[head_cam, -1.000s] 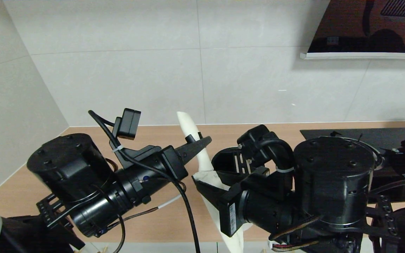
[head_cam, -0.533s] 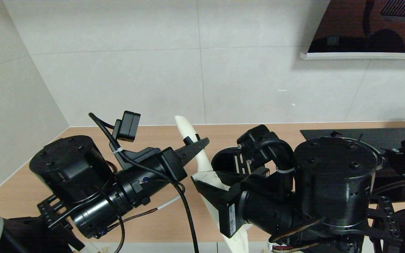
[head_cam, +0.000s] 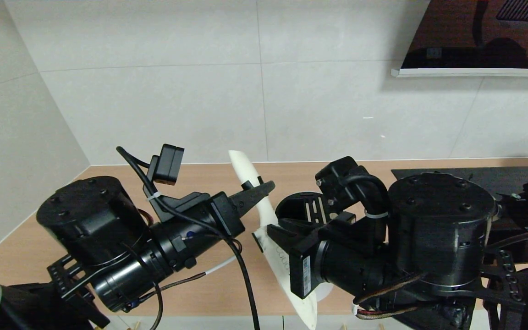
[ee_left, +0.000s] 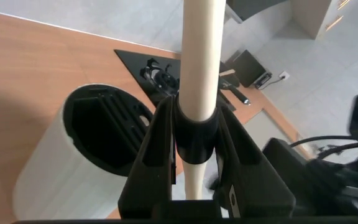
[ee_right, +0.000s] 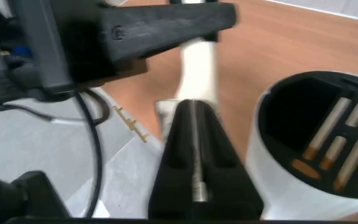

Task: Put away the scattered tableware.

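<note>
White knife (head_cam: pixel 245 167): in the air over the counter (head_cam: pixel 190 174), handle tip up, blade low.
Left gripper (head_cam: pixel 257 190): clenched around the knife's handle.
Right gripper (head_cam: pixel 271 231): at the knife's blade; grip cannot be told.
Holder (ee_left: pixel 45 165): white outside, black inside, just behind the right gripper, slots (ee_right: pixel 337 134) in it.
Writing: barcode label (head_cam: pixel 306 275) on the right arm; marks on the knife, too small to tell.
Counter edge: wood runs back to the tiled wall (head_cam: pixel 154 91); black stove (head_cam: pixel 429 173) at right.
</note>
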You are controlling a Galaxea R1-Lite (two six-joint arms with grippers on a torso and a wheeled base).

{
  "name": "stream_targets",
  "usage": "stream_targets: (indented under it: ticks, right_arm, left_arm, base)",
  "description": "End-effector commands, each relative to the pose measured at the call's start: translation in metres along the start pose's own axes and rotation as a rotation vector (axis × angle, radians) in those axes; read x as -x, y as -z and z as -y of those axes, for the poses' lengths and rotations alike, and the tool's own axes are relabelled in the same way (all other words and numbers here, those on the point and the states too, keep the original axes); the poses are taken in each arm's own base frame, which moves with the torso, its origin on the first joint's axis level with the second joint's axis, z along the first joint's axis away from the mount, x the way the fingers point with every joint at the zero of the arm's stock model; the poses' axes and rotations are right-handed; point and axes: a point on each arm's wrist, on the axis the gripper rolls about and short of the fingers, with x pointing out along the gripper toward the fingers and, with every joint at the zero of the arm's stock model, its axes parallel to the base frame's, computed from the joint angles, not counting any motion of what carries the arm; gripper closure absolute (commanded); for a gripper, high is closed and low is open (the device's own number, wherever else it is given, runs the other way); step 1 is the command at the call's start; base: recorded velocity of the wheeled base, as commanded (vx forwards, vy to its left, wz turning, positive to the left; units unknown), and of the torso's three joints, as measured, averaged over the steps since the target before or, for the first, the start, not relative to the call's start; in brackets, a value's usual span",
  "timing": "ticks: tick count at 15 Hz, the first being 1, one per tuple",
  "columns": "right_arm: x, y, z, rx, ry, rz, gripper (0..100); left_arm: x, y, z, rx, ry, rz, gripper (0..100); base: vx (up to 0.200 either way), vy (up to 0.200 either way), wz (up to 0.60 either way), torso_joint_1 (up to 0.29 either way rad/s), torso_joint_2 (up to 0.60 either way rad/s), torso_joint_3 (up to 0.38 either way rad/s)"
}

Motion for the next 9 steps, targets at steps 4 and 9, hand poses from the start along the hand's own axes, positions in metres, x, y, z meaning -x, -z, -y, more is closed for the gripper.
stream_targets:
  ticks: [4, 9]
  right_arm:
    - [0.013, -0.019, 0.019, -0.013, 0.052, 0.064, 0]
    - [0.043, -0.053, 0.095, -0.046, 0.300, 0.182, 0]
  left_arm:
    - [0.014, -0.022, 0.019, -0.015, 0.022, 0.045, 100]
    - [0.034, -0.061, 0.040, -0.023, -0.032, 0.098, 100]
  base:
    - [0.000, 0.000, 0.00, 0.000, 0.00, 0.000]
    - [0.000, 0.000, 0.00, 0.000, 0.00, 0.000]
